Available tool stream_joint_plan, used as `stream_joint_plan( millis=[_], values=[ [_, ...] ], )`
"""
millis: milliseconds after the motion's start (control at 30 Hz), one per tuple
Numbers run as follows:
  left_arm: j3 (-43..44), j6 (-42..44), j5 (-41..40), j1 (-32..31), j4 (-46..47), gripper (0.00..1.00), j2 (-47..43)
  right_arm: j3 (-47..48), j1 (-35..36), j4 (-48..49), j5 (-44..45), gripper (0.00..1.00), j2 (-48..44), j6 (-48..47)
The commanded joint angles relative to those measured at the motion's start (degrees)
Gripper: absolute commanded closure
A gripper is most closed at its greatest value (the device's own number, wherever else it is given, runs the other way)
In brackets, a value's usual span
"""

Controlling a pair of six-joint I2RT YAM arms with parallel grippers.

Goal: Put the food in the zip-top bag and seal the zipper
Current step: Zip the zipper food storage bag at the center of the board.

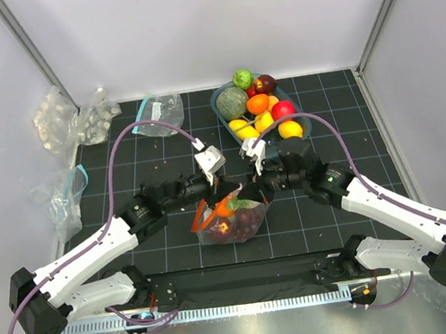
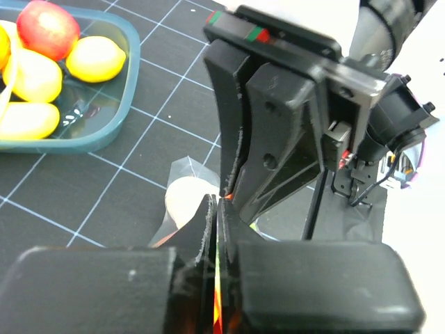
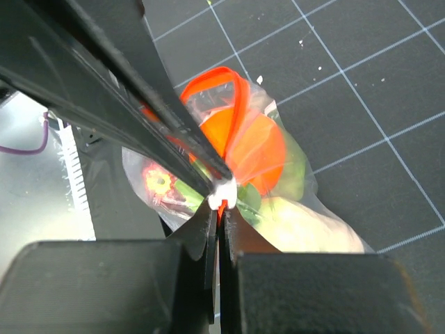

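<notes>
The left tool (image 2: pixel 217 209) and right tool (image 3: pixel 219 209) clamp shut on the zipper (image 3: pixel 233 90).
The zip-top bag (image 1: pixel 232 227) sits mid-way across the worktop (image 1: pixel 330 113) with food (image 3: pixel 261 149) inside; the teal tray (image 2: pixel 127 83) behind holds lemons (image 2: pixel 97 59) and an apple (image 2: pixel 47 28).

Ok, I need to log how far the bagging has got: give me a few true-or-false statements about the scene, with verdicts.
1. The left gripper and the right gripper are both shut on the zipper. True.
2. The zip-top bag is empty. False: an orange piece and other food show inside it.
3. The zipper is pressed shut along its whole length. False: a loop of it gapes open.
4. The bin holds a lemon and a red apple. True.
</notes>
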Motion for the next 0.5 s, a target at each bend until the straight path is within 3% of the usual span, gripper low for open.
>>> stream_joint_plan(
  millis=[0, 267, 333, 367, 467],
  values=[
    [2.9, 1.2, 0.7, -0.1, 1.3, 1.0, 1.1, 1.7, 1.0, 4.6, -2.5, 0.99, -0.7, -0.1],
    [2.5, 0.9, -1.1, -0.1, -0.3, 0.98, -0.7, 1.5, 1.0, 4.9, -2.0, 0.99, -1.0, -0.4],
    [2.2, 0.6, -1.9, -0.1, -0.5, 0.79, -0.9, 1.4, 1.0, 4.9, -2.2, 0.99, -1.1, -0.5],
    [2.2, 0.7, -2.4, -0.1, -0.5, 0.6, -1.1, 1.4, 1.0, 5.0, -2.6, 0.99, -1.1, -0.7],
    [0.8, 4.8, -1.3, -0.1, -2.0, 0.28, -2.6, 1.3, 1.0, 5.1, -3.6, 0.99, -1.3, -0.9]
  ],
)
